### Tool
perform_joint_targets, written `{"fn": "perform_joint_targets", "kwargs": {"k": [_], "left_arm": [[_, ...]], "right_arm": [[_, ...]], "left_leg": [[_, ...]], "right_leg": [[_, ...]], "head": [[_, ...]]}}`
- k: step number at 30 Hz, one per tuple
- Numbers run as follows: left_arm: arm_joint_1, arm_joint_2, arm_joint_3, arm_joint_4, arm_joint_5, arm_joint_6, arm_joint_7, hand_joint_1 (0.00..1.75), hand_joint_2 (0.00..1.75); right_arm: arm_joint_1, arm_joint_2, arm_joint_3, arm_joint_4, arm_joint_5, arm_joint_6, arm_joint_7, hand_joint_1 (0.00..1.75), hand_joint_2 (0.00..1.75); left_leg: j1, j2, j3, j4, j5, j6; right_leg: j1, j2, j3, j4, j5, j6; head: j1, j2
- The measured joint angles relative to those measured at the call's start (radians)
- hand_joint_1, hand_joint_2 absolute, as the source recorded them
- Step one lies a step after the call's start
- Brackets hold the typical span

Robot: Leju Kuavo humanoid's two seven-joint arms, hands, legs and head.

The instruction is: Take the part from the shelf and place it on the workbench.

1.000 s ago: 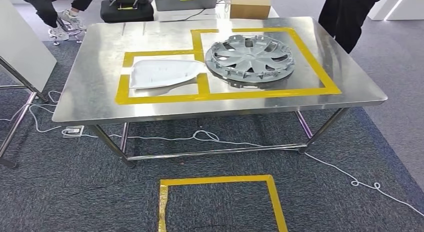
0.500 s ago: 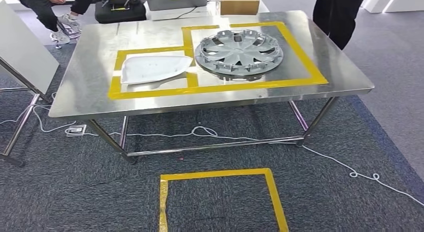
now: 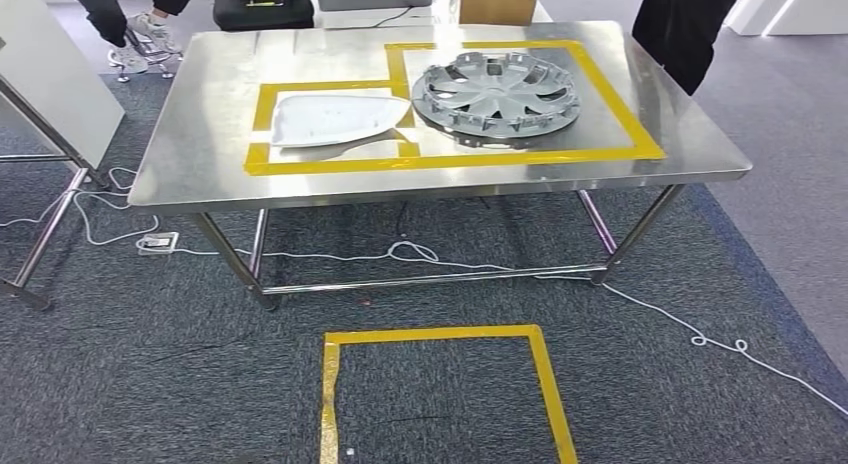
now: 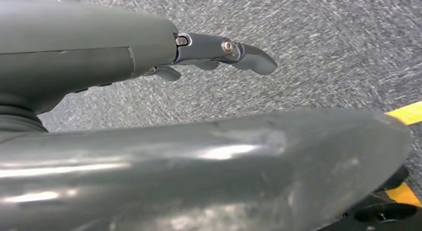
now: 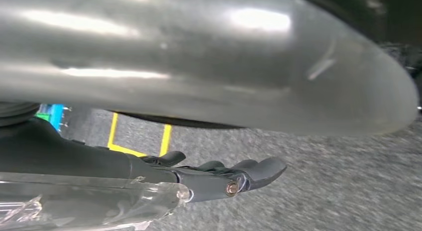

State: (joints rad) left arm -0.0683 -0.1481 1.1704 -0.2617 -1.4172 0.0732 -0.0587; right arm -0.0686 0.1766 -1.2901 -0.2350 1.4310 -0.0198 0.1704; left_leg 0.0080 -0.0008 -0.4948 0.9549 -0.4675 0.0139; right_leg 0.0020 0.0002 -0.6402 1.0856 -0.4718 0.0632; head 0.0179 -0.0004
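Note:
A grey wheel cover (image 3: 496, 94) lies on the steel workbench (image 3: 200, 134) inside the larger yellow-taped box. A white curved part (image 3: 335, 118) lies to its left in the smaller taped box. Both of my hands hang low over the grey carpet, away from the bench. My left hand (image 4: 199, 161) holds nothing, and its dark fingers (image 4: 234, 49) reach out straight above the thick thumb. My right hand (image 5: 199, 57) also holds nothing, with its fingers (image 5: 249, 173) stretched out. A clear plastic piece (image 5: 89, 201) sits along the right hand near the wrist.
A yellow tape square (image 3: 440, 334) marks the carpet in front of the bench. A white cable (image 3: 420, 252) trails under the table and off to the right. A person's dark legs (image 3: 685, 24) stand at the far right corner. A white board on a stand (image 3: 50, 74) is at left.
The whole picture has shifted a little, so the camera has moved. The wheel cover and the white part lie on the bench as before.

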Motion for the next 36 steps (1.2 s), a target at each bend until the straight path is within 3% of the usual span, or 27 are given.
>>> {"fn": "perform_joint_targets", "kwargs": {"k": [2, 3, 4, 5, 6, 8, 10, 13, 15, 17, 18, 19, 20, 22, 24, 25, 27, 29, 31, 33, 34, 35, 36], "left_arm": [[0.001, 0.0, 0.0, 0.0, 0.0, 0.0, 0.0, 0.0, 0.0], [0.002, 0.0, 0.0, 0.0, 0.0, 0.0, 0.0, 0.0, 0.0], [0.002, 0.0, 0.0, 0.001, 0.0, 0.0, 0.0, 0.0, 0.0], [0.002, 0.0, 0.0, 0.001, 0.0, 0.0, 0.0, 0.0, 0.0], [0.002, 0.0, 0.0, 0.001, 0.0, 0.0, 0.0, 0.0, 0.0], [0.002, 0.0, 0.0, 0.001, 0.0, 0.0, 0.0, 0.0, 0.0], [0.0, 0.0, 0.0, 0.001, -0.001, 0.0, 0.0, 0.0, 0.0], [0.0, -0.001, -0.002, 0.001, -0.01, 0.004, 0.0, 0.0, 0.0], [0.003, -0.001, -0.004, 0.002, -0.013, 0.007, 0.0, 0.0, 0.0], [0.003, -0.001, -0.006, 0.002, -0.014, 0.008, 0.0, 0.0, 0.0], [0.003, -0.001, -0.006, 0.002, -0.014, 0.008, 0.0, 0.0, 0.0], [0.004, -0.001, -0.007, 0.002, -0.014, 0.008, 0.0, 0.0, 0.0], [0.004, -0.001, -0.007, 0.002, -0.014, 0.009, 0.0, 0.0, 0.0], [0.003, -0.001, -0.007, 0.002, -0.015, 0.009, 0.0, 0.0, 0.0], [0.0, -0.001, -0.007, 0.002, -0.016, 0.01, 0.0, 0.0, 0.0], [-0.001, -0.001, -0.008, 0.002, -0.017, 0.01, 0.0, 0.0, 0.0], [0.0, -0.002, -0.008, 0.002, -0.017, 0.01, 0.001, 0.0, 0.0], [0.0, -0.001, -0.008, 0.002, -0.017, 0.01, 0.002, 0.0, 0.0], [0.0, -0.001, -0.008, 0.003, -0.017, 0.011, 0.003, 0.0, 0.0], [0.001, -0.001, -0.008, 0.003, -0.018, 0.011, 0.005, 0.0, 0.0], [0.002, -0.001, -0.008, 0.003, -0.018, 0.011, 0.007, 0.0, 0.0], [0.002, -0.001, -0.008, 0.003, -0.018, 0.011, 0.008, 0.0, 0.0], [0.003, -0.001, -0.008, 0.003, -0.018, 0.011, 0.01, 0.0, 0.0]], "right_arm": [[0.0, 0.0, 0.0, 0.0, 0.0, 0.0, 0.0, 0.0, 0.0], [0.0, 0.0, 0.0, 0.0, 0.0, 0.0, 0.0, 0.0, 0.0], [0.0, 0.0, 0.0, 0.0, 0.0, 0.0, 0.0, 0.0, 0.0], [0.0, 0.0, 0.0, 0.0, 0.0, 0.0, 0.0, 0.0, 0.0], [-0.001, 0.0, 0.0, 0.0, 0.0, 0.0, 0.0, 0.0, 0.0], [-0.005, 0.0, 0.0, 0.0, 0.0, 0.0, 0.0, 0.0, 0.0], [-0.009, 0.0, 0.001, 0.0, 0.0, 0.0, -0.001, 0.0, 0.0], [-0.007, 0.001, 0.002, 0.0, 0.0, -0.001, -0.001, 0.0, 0.0], [-0.006, 0.001, 0.002, 0.0, 0.0, -0.003, -0.002, 0.0, 0.0], [-0.005, 0.001, 0.002, 0.0, 0.0, -0.004, -0.003, 0.0, 0.0], [-0.004, 0.001, 0.003, 0.0, 0.0, -0.004, -0.003, 0.0, 0.0], [-0.003, 0.001, 0.003, 0.0, 0.0, -0.004, -0.003, 0.0, 0.0], [-0.002, 0.001, 0.003, 0.0, 0.0, -0.004, -0.003, 0.0, 0.0], [-0.002, 0.001, 0.004, 0.0, 0.0, -0.003, -0.003, 0.0, 0.0], [-0.002, 0.001, 0.005, 0.0, 0.0, -0.004, -0.003, 0.0, 0.0], [-0.003, 0.001, 0.005, 0.0, 0.0, -0.004, -0.003, 0.0, 0.0], [-0.002, 0.001, 0.005, 0.0, 0.0, -0.004, -0.003, 0.0, 0.0], [0.001, 0.001, 0.005, 0.0, 0.0, -0.004, -0.003, 0.0, 0.0], [0.001, 0.001, 0.005, 0.0, 0.0, -0.004, -0.003, 0.0, 0.0], [0.0, 0.001, 0.006, 0.0, 0.0, -0.004, -0.003, 0.0, 0.0], [0.001, 0.001, 0.006, 0.0, 0.0, -0.003, -0.003, 0.0, 0.0], [0.001, 0.001, 0.006, 0.0, 0.0, -0.003, -0.003, 0.0, 0.0], [0.001, 0.001, 0.006, 0.0, 0.0, -0.003, -0.003, 0.0, 0.0]], "left_leg": [[-0.001, 0.0, -0.02, 0.001, 0.016, 0.003], [-0.001, 0.0, -0.03, 0.002, 0.024, 0.003], [-0.002, 0.001, -0.04, 0.002, 0.031, 0.002], [-0.002, 0.0, -0.048, 0.003, 0.038, 0.0], [-0.002, 0.0, -0.055, 0.003, 0.045, -0.002], [-0.003, -0.001, -0.064, 0.004, 0.056, -0.01], [-0.004, -0.001, -0.068, 0.005, 0.066, -0.02], [-0.004, -0.001, -0.078, 0.013, 0.065, -0.037], [-0.003, -0.001, -0.107, 0.077, -0.002, -0.046], [-0.003, -0.001, -0.155, 0.21, -0.095, -0.051], [-0.003, -0.001, -0.169, 0.266, -0.118, -0.052], [-0.003, -0.001, -0.169, 0.293, -0.12, -0.053], [-0.003, -0.001, -0.15, 0.281, -0.102, -0.052], [-0.002, -0.001, -0.064, 0.162, -0.049, -0.049], [-0.003, -0.002, 0.015, 0.039, -0.026, -0.042], [-0.004, -0.003, 0.029, 0.012, -0.027, -0.038], [-0.005, -0.003, 0.023, 0.006, -0.023, -0.024], [-0.003, 0.0, 0.012, 0.005, -0.011, -0.008], [-0.002, 0.002, -0.006, 0.005, 0.005, 0.004], [-0.004, 0.002, -0.027, 0.006, 0.022, 0.006], [-0.004, 0.002, -0.039, 0.007, 0.031, 0.006], [-0.005, 0.002, -0.05, 0.007, 0.04, 0.005], [-0.005, 0.002, -0.06, 0.008, 0.048, 0.004]], "right_leg": [[-0.001, 0.0, -0.043, 0.138, -0.084, 0.008], [-0.002, 0.0, -0.052, 0.185, -0.102, 0.009], [-0.002, 0.0, -0.042, 0.197, -0.099, 0.009], [-0.002, 0.0, -0.011, 0.166, -0.078, 0.007], [-0.002, 0.0, 0.038, 0.1, -0.05, 0.005], [-0.001, 0.001, 0.143, -0.056, -0.02, -0.003], [0.002, 0.004, 0.179, -0.122, -0.019, -0.014], [0.001, 0.004, 0.16, -0.122, -0.005, -0.036], [-0.002, 0.001, 0.145, -0.123, 0.012, -0.05], [-0.001, 0.001, 0.123, -0.122, 0.03, -0.056], [0.0, 0.0, 0.111, -0.121, 0.038, -0.055], [0.0, 0.0, 0.1, -0.12, 0.046, -0.054], [0.0, -0.001, 0.09, -0.118, 0.053, -0.052], [0.0, 0.0, 0.073, -0.112, 0.063, -0.046], [0.003, 0.0, 0.059, -0.101, 0.072, -0.037], [0.004, 0.0, 0.054, -0.097, 0.076, -0.032], [0.005, 0.0, 0.049, -0.095, 0.087, -0.021], [0.003, 0.001, 0.035, -0.071, 0.06, -0.011], [0.0, 0.001, -0.002, 0.026, -0.022, 0.0], [-0.001, 0.001, -0.041, 0.157, -0.096, 0.007], [-0.001, 0.001, -0.043, 0.191, -0.103, 0.008], [-0.001, 0.001, -0.027, 0.19, -0.093, 0.007], [-0.001, 0.001, 0.01, 0.146, -0.066, 0.004]], "head": [[0.002, 0.0], [0.002, 0.0], [0.002, 0.0], [0.003, 0.0], [0.003, 0.0], [0.002, 0.0], [0.002, 0.0], [0.003, 0.0], [-0.002, 0.0], [-0.006, 0.0], [-0.007, 0.0], [-0.007, 0.0], [-0.006, 0.0], [-0.007, 0.0], [-0.006, 0.0], [-0.007, 0.0], [-0.006, 0.0], [-0.003, 0.0], [0.0, 0.0], [0.002, 0.0], [0.002, 0.0], [0.002, 0.0], [0.001, 0.0]]}}
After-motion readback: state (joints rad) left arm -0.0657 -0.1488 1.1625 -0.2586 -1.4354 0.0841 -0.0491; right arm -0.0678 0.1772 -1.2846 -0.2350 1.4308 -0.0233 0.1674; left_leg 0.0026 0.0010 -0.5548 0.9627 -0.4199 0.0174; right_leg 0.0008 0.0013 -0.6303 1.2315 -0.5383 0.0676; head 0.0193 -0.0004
